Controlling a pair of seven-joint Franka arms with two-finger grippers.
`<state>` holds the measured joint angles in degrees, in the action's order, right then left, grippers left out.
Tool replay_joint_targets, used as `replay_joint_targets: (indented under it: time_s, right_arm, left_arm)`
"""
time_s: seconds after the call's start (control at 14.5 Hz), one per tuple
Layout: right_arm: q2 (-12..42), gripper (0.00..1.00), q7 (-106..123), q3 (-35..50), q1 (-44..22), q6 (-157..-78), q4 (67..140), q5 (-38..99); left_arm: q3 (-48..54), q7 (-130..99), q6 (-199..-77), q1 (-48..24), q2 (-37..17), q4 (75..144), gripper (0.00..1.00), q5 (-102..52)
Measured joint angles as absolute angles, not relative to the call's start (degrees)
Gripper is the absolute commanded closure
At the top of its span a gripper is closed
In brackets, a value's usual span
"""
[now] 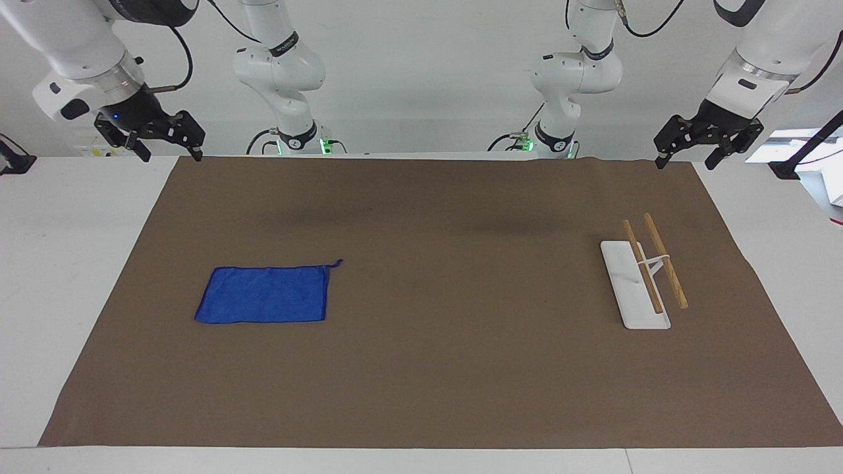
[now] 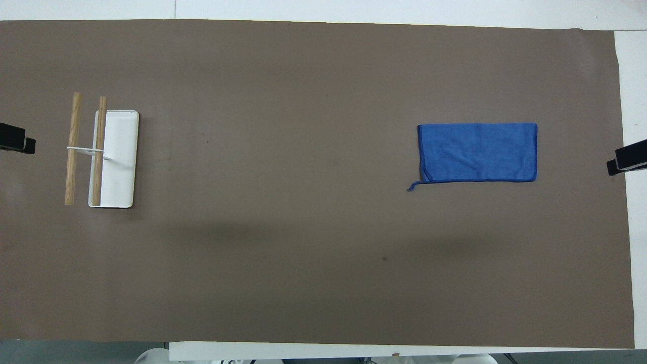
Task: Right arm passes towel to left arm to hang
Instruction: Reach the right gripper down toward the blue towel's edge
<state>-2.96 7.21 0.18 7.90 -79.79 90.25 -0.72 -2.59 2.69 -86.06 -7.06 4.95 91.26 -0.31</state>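
Evidently nothing has begun: towel (image 1: 265, 294) lies flat for pickup, right claw (image 1: 166, 150) and left claw (image 1: 686, 158) both spread, waiting.

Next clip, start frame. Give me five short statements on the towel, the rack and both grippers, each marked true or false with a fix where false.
1. The towel lies flat on the brown mat. True.
2. The right gripper holds the towel. False: it is raised over the mat's corner at the robots' edge, jaws open and empty.
3. The rack has two wooden rails. True.
4. The towel hangs on the rack. False: both rails are bare; the towel lies toward the right arm's end.
5. The left gripper touches the rack. False: it is raised, well apart from it.
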Motion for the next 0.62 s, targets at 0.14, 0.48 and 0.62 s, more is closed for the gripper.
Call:
replay_joint_targets:
  time_s: [0.14, 0.48, 0.62]
  right_arm:
    - [-3.0, 0.0, 7.2, 0.2, 7.9, -79.8, 90.3, -0.7]
    - [-3.0, 0.0, 7.2, 0.2, 7.9, -80.2, 90.3, -0.7]
    - [-3.0, 0.0, 7.2, 0.2, 7.9, -80.2, 90.3, -0.6]
  left_arm:
    - [-2.6, 2.7, -86.1, -7.1, 4.9, 91.3, 0.0, -0.3]
    - [-2.6, 2.7, -86.1, -7.1, 4.9, 91.3, 0.0, -0.3]
    - [-2.6, 2.7, -86.1, -7.1, 4.9, 91.3, 0.0, -0.3]
